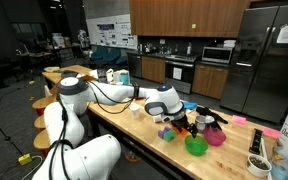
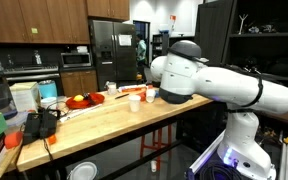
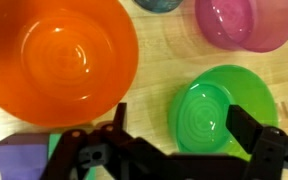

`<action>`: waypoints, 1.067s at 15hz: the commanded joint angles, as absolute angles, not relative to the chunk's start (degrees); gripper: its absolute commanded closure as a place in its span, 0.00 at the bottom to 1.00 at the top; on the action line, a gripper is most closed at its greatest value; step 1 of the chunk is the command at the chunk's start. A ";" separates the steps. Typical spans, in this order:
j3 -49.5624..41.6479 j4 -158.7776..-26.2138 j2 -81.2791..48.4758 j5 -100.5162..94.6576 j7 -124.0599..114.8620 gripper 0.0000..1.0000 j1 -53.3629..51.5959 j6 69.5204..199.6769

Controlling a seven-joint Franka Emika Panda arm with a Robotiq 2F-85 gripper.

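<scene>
While the claw (image 3: 179, 115) hovers with its fingers spread wide and empty, the green bowl (image 3: 224, 115) sits directly beneath, between them, near the tabletop's (image 3: 165, 55) edge; the orange bowl (image 3: 64, 55) lies just beside it.

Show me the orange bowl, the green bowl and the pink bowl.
orange bowl (image 3: 69, 55), wrist view, on its inner bottom.
green bowl (image 3: 209, 116), wrist view, on its inner bottom.
pink bowl (image 3: 246, 22), wrist view, on its inner wall.
</scene>
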State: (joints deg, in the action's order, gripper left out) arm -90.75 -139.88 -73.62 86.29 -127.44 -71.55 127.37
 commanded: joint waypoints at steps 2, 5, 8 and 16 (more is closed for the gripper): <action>-90.28 -139.75 -60.72 88.90 -119.35 0.06 -68.36 127.17; -90.13 -138.98 -55.92 85.04 -119.41 0.39 -66.03 124.49; -90.17 -138.45 -52.49 79.97 -120.98 0.64 -64.19 122.53; -93.69 -138.60 -49.04 66.96 -127.16 0.98 -63.48 122.03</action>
